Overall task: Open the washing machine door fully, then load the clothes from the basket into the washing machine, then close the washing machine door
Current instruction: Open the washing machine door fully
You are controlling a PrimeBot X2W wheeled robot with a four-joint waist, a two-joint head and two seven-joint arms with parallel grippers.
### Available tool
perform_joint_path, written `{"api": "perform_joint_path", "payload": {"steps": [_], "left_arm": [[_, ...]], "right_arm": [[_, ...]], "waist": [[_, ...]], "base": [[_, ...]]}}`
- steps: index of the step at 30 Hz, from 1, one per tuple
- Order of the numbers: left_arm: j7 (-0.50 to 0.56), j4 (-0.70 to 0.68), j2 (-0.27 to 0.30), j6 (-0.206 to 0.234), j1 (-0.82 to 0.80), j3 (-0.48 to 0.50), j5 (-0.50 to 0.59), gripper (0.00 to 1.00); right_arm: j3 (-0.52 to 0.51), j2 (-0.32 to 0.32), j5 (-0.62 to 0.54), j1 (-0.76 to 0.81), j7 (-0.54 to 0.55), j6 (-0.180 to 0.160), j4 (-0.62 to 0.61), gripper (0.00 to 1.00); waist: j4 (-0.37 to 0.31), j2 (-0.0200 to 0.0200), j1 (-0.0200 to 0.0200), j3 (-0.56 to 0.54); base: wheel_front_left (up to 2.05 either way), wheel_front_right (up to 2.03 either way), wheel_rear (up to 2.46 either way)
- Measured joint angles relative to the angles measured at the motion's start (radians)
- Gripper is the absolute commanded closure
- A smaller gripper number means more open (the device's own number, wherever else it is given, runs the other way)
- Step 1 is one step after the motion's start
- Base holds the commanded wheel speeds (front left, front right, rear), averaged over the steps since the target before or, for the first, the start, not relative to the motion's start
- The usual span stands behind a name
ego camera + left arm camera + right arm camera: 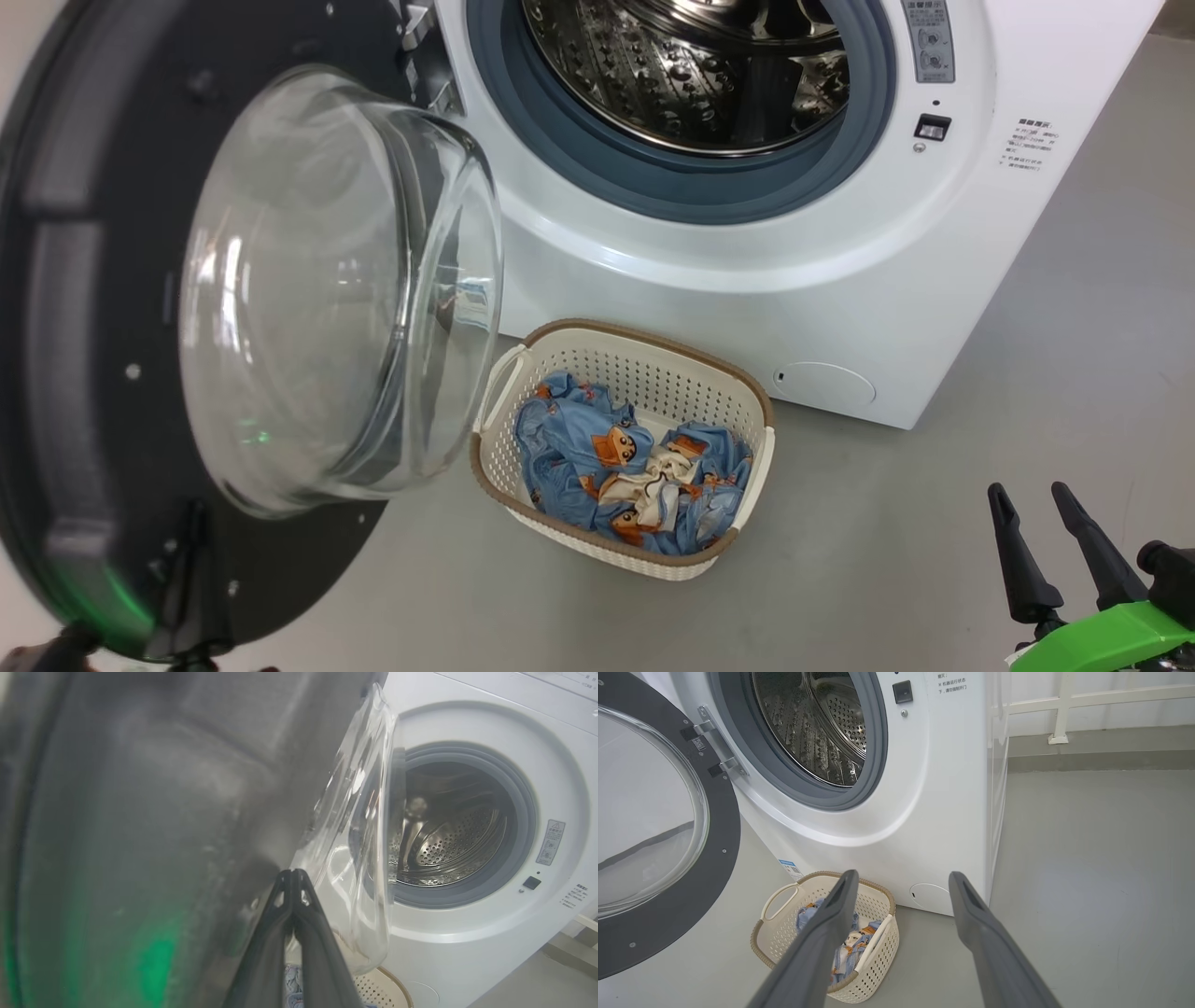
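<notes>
One washing machine (747, 308) is standing here. One washing machine door (84, 373) is hanging open at its left. One basket (644, 364) is sitting just in front of it, holding the clothes (569, 457), which are bunched too tightly to count.

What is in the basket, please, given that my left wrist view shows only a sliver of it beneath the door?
Observer: Light-blue clothes printed with orange cartoon figures lie crumpled in the basket.
Operator: Thank you. And where is the other arm?
Observer: The right gripper hangs low, to the right of the basket and apart from it, jaws open and empty.
</notes>
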Motion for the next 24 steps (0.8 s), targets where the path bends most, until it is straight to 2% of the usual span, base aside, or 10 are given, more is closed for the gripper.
{"api": "perform_joint_path", "payload": {"steps": [7,15,24], "left_arm": [[0.000,0.029,-0.001,-0.002,-0.023,0.087,0.010,1.00],[-0.001,0.108,-0.001,-0.022,-0.089,0.185,0.022,1.00],[-0.003,0.238,0.042,-0.037,-0.195,0.310,0.054,1.00]], "right_arm": [[0.003,0.000,0.000,0.000,0.000,0.000,0.000,0.00],[0.003,-0.002,0.000,-0.001,0.000,0.000,-0.001,0.00],[0.012,-0.012,0.000,-0.011,0.000,0.000,-0.002,0.00]], "waist": [[-0.003,0.0001,0.0000,0.006],[-0.005,0.0000,0.0000,0.018],[-0.015,0.0001,0.0000,0.030]], "base": [[0.00,0.00,0.00],[0.00,0.00,0.00],[0.00,0.00,0.00]]}}
